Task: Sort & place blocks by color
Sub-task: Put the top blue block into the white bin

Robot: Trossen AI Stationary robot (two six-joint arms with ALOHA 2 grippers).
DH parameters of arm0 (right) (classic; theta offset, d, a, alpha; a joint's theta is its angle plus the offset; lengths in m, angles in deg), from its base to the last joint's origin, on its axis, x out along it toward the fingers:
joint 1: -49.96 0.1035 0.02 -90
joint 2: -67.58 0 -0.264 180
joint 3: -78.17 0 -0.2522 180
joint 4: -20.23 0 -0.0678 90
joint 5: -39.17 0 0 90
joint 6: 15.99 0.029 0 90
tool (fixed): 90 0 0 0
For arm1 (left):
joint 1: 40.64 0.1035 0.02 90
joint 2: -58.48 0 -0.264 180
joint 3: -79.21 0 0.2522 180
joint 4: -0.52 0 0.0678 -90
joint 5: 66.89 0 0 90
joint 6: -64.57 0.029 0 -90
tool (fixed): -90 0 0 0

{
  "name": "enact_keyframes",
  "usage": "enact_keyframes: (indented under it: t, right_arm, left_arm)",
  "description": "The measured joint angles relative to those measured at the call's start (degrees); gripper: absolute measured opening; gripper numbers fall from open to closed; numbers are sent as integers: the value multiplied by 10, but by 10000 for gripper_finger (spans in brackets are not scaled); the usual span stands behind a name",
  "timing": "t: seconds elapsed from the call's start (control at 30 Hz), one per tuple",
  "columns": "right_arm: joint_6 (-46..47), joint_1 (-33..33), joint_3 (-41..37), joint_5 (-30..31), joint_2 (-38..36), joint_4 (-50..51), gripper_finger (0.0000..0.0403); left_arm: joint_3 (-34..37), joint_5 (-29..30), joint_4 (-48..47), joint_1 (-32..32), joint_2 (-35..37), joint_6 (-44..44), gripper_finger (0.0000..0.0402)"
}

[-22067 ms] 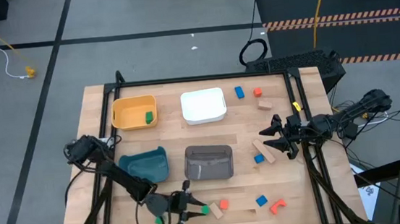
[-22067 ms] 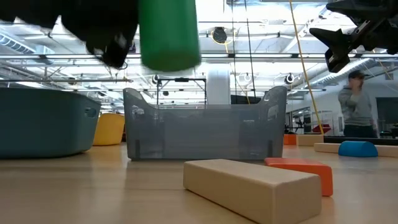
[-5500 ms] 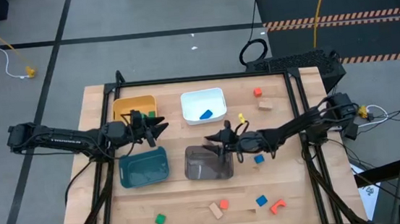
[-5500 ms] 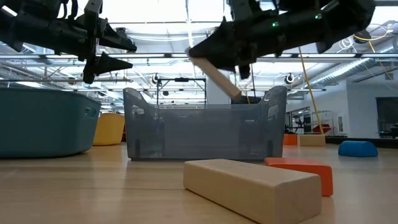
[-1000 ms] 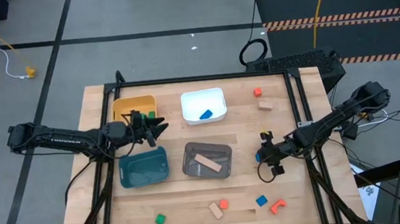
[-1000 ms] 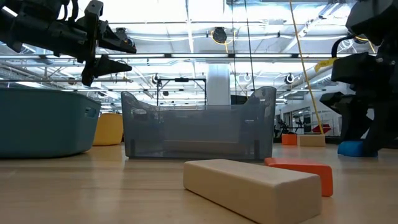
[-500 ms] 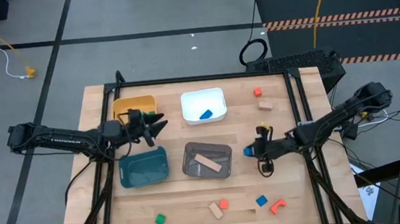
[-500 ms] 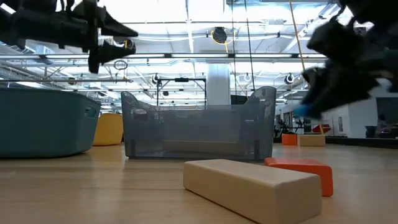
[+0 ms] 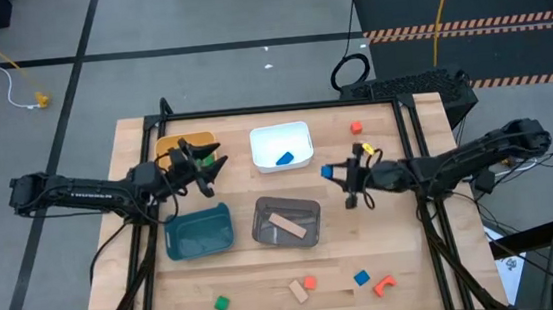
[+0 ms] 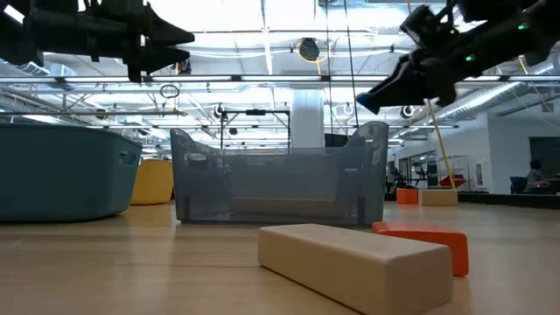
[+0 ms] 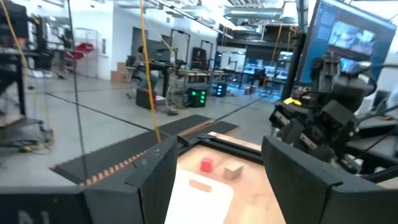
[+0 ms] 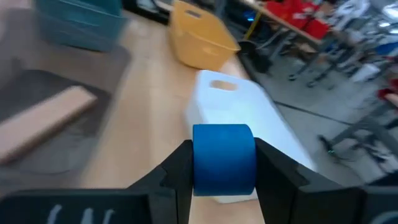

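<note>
The right gripper (image 9: 336,174) is closed on a blue block (image 12: 224,159), right of centre in the high view. The white bin (image 9: 282,146) lies just to its upper left. The left gripper (image 9: 209,169), wide and empty, hovers over the yellow bin (image 9: 167,144).

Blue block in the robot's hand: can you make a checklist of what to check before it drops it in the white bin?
1. Right end effector shut on the blue block: ok, fingers press both its sides.
2. Right end effector above the white bin: not ok, in the high view it hangs beside the bin, over bare table.
3. White bin is the blue one: ok, another blue block lies in it.
4. Room left in the white bin: ok, mostly bare.
5. Left end effector out of the way: ok, open over the yellow bin.
6. Blue blocks left afterwards: not ok, one blue block lies near the front edge.
</note>
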State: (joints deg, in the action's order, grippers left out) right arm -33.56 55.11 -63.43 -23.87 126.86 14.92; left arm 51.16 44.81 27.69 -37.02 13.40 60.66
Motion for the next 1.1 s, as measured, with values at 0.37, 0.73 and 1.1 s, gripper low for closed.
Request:
enact_keyframes:
  t: [0.37,0.73,1.1]
  right_arm:
    - [-11,-120,0,-167,43,-216,115]
    - [5,-163,0,-197,226,-503,115]
    - [-4,-201,57,-197,324,-557,115]
  left_arm:
    - [0,0,0,37,0,32,235]
    - [0,0,0,38,0,-29,235]
    - [0,7,38,38,0,-14,234]
